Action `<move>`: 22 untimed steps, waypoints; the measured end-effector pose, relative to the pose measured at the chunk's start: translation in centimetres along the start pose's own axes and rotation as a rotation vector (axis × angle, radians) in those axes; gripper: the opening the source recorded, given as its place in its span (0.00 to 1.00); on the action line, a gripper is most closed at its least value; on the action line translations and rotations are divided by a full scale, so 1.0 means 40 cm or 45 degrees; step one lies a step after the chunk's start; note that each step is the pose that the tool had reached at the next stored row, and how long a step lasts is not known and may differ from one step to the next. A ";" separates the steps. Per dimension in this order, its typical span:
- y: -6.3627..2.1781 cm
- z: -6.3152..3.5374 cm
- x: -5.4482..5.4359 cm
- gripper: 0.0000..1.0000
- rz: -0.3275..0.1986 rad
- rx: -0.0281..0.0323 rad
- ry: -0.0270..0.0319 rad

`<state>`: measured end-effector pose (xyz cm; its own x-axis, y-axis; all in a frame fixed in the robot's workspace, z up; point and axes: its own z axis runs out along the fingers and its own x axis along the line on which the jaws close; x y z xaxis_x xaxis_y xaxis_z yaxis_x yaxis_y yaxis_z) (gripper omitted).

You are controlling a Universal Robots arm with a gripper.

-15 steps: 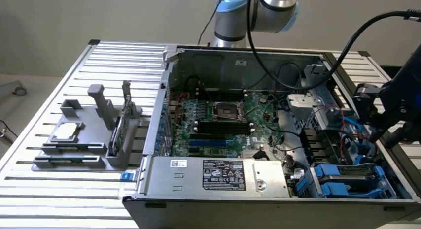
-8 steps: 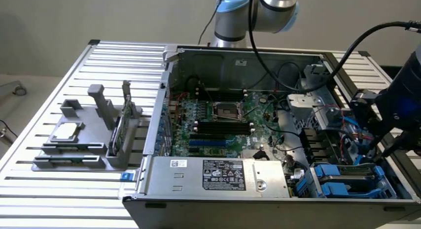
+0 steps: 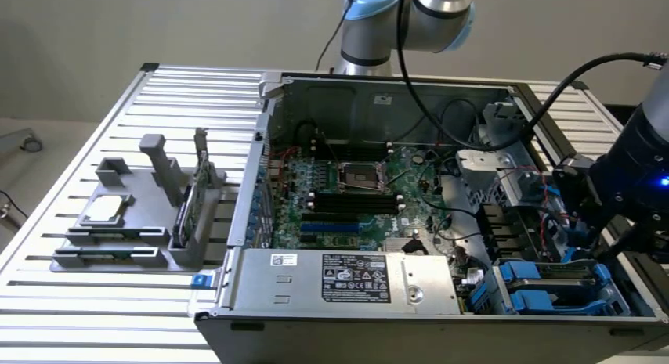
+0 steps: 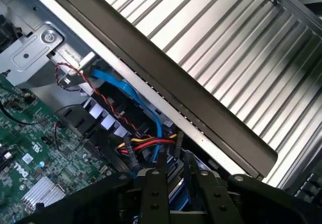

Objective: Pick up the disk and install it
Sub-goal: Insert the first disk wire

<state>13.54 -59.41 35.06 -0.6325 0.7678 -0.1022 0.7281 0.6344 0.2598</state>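
Low in a corner of the open grey metal computer case [image 3: 345,106]: flat silver-grey disk with blue plastic rails [image 3: 554,279]. Right above: black gripper [image 4: 174,166], fingers [image 4: 151,189] part open.

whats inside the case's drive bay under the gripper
The disk in blue rails lies in the bay, with a blue cable and red-yellow wires nearby. The gripper above covers part of the bay, so what lies there cannot be seen.

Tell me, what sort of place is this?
Likely a robotics lab for computer assembly: an open grey metal computer case holding a green circuit board sits on a ribbed aluminium table, with a grey robot arm behind.
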 end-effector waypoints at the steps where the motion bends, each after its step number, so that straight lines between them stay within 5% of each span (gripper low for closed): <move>1: -0.001 0.004 0.000 0.28 0.016 0.0017 -0.0044; 9: -0.007 0.039 0.005 0.28 0.129 0.0150 -0.0340; 18: 0.008 0.050 0.013 0.28 0.172 0.0244 -0.0417; 22: 0.013 0.057 0.019 0.28 0.193 0.0359 -0.0412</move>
<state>14.06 -58.30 32.95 -0.5062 0.8572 -0.0948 0.8220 0.5128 0.2476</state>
